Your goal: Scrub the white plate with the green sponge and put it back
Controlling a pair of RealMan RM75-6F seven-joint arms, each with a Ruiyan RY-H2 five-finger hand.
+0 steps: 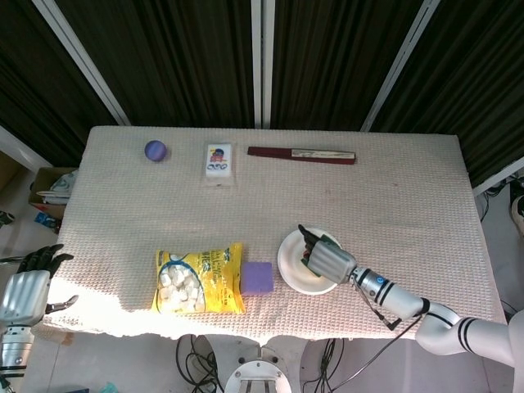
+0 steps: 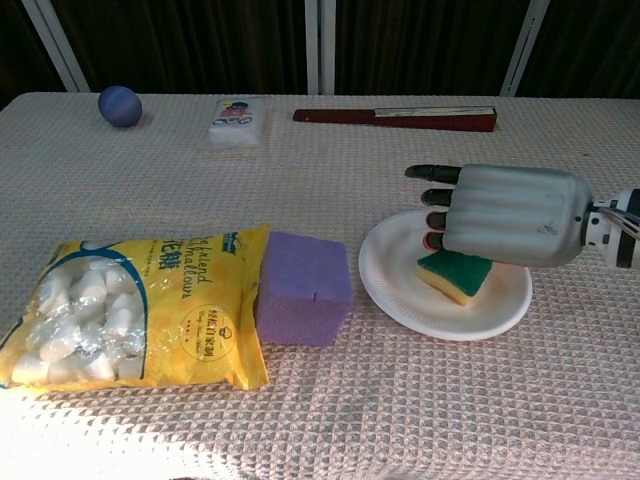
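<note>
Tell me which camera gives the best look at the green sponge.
The chest view: the green sponge shows its green top and yellow underside on the white plate, under the right hand. In the head view the same hand covers nearly all of it, leaving only a green sliver.

Dark curtains (image 1: pixel 164 57) hang behind the cloth-covered table (image 1: pixel 393 180).

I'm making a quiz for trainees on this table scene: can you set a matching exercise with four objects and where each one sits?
Things:
1. green and yellow sponge
2. purple foam cube
3. blue ball
4. dark red folded fan

Places:
A. far left corner of the table
B. on the white round plate
C. far edge, right of the white packet
D. beside the yellow snack bag

Pairs: 1-B, 2-D, 3-A, 4-C
</note>
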